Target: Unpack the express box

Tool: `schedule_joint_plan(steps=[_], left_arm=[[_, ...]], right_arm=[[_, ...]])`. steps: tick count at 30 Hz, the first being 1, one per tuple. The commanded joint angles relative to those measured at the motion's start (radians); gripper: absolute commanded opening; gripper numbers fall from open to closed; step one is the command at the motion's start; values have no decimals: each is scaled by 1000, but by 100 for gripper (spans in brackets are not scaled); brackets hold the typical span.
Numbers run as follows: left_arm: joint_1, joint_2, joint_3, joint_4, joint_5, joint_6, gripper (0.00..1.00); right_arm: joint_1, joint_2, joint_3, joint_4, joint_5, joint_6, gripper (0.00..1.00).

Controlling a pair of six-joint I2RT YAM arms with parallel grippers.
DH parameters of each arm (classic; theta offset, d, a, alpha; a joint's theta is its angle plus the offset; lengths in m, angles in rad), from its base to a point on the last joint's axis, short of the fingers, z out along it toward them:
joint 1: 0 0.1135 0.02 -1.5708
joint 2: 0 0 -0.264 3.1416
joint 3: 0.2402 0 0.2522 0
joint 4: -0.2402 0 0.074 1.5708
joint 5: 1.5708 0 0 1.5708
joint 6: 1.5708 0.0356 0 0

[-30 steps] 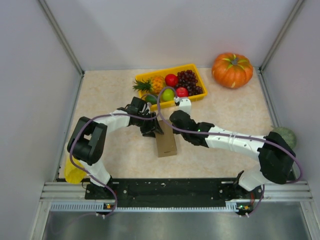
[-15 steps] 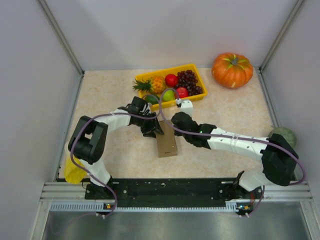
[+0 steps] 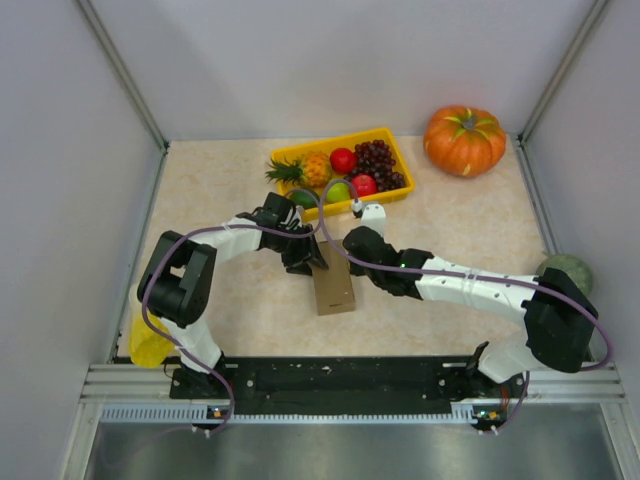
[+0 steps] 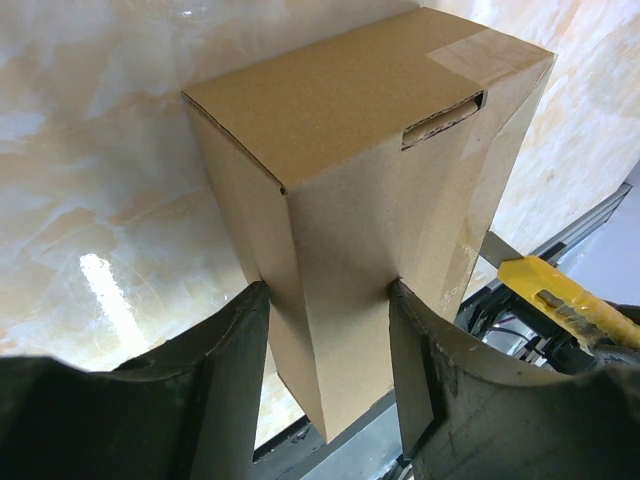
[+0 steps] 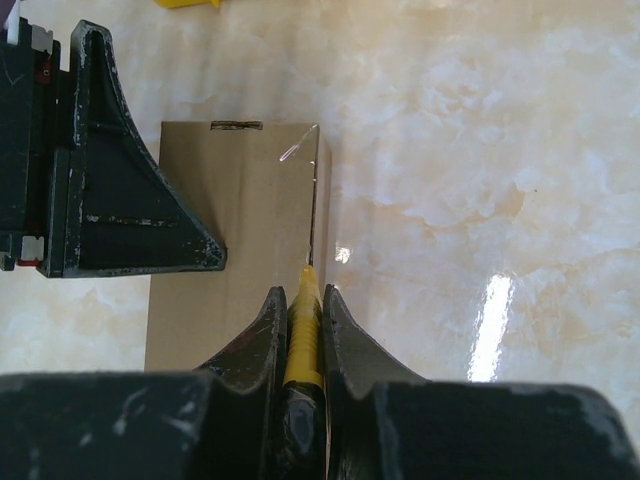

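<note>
The express box [image 3: 333, 287] is a plain brown cardboard box lying on the table's middle, taped along its seams. My left gripper [image 4: 328, 290] is shut on its far end, one finger [image 4: 235, 345] pressed on the top of the box [image 4: 370, 170] and the other against its left side. My right gripper [image 5: 301, 295] is shut on a yellow utility knife [image 5: 302, 330]. The knife's thin blade [image 5: 312, 235] lies along the right edge of the box top [image 5: 230, 250]. In the top view both grippers meet at the box's far end, left gripper [image 3: 310, 257] and right gripper [image 3: 340, 255].
A yellow tray [image 3: 330, 141] of fruit stands behind the arms. An orange pumpkin [image 3: 464, 140] sits at the back right, a green round thing [image 3: 570, 270] at the right edge and a yellow object [image 3: 148, 345] at the near left. Walls enclose three sides.
My right arm has shifted slightly to the right and nearer, drawing the knife with it. The left gripper and the box have stayed in place.
</note>
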Motion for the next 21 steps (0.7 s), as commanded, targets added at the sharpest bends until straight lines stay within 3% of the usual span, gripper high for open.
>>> schedule_joint_plan(steps=[1, 12, 21], left_arm=[[1, 67, -38, -52, -189, -23, 18], [5, 41, -70, -3, -175, -155, 15], [14, 46, -97, 30, -172, -198, 14]], right_arm=[[22, -29, 6, -73, -80, 30, 0], [42, -3, 104, -231, -115, 43, 0], [67, -37, 70, -274, -138, 56, 0]])
